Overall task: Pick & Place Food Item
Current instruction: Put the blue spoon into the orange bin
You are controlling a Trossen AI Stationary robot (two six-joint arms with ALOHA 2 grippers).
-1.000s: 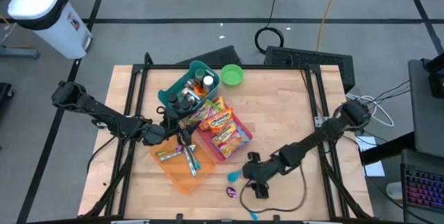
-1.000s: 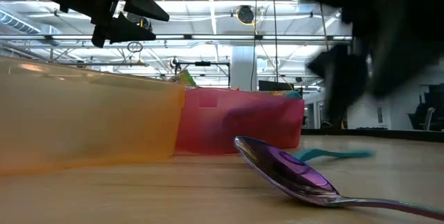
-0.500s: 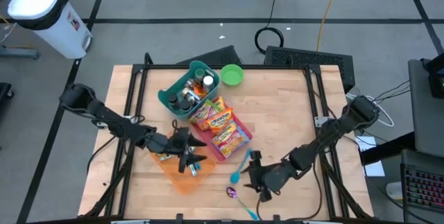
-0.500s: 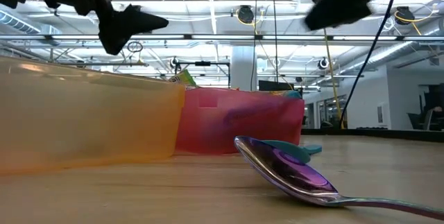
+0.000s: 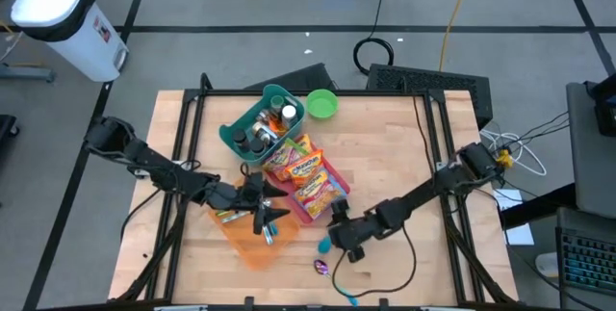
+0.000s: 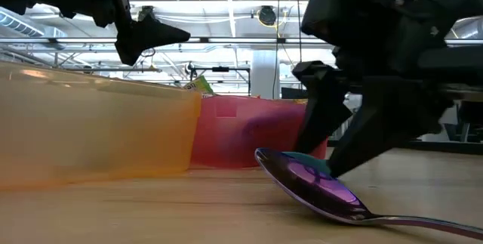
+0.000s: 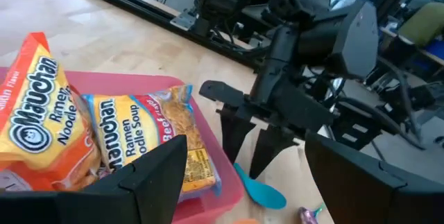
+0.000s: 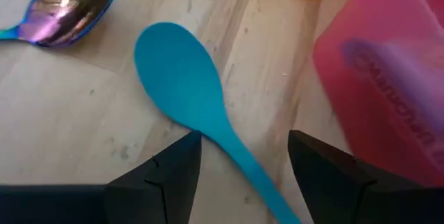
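Note:
Ramen packets (image 5: 303,171) (image 7: 104,141) lie in a pink bin (image 5: 334,198) at the table's middle. My left gripper (image 5: 272,212) (image 7: 260,182) hangs open above the orange bin (image 5: 248,246) that stands beside the pink one. It points toward the packets and touches nothing. My right gripper (image 5: 332,238) (image 6: 336,142) is open and points down at a teal spoon (image 8: 180,78) (image 5: 324,245) lying flat on the wood just off the pink bin's near corner. Its fingers stand on either side of the spoon's handle, and I see no contact.
A shiny purple spoon (image 5: 320,267) (image 6: 317,187) lies near the front edge, close to the teal spoon. Utensils lie in the orange bin. A teal bin with bottles (image 5: 262,123) and a green bowl (image 5: 321,105) stand at the back. Bare wood stretches along the table's right side.
My right gripper rose. It then came down farther left, over the teal spoon, which has turned on the table. My left gripper moved toward the near edge, out over the orange bin, and turned toward the pink bin.

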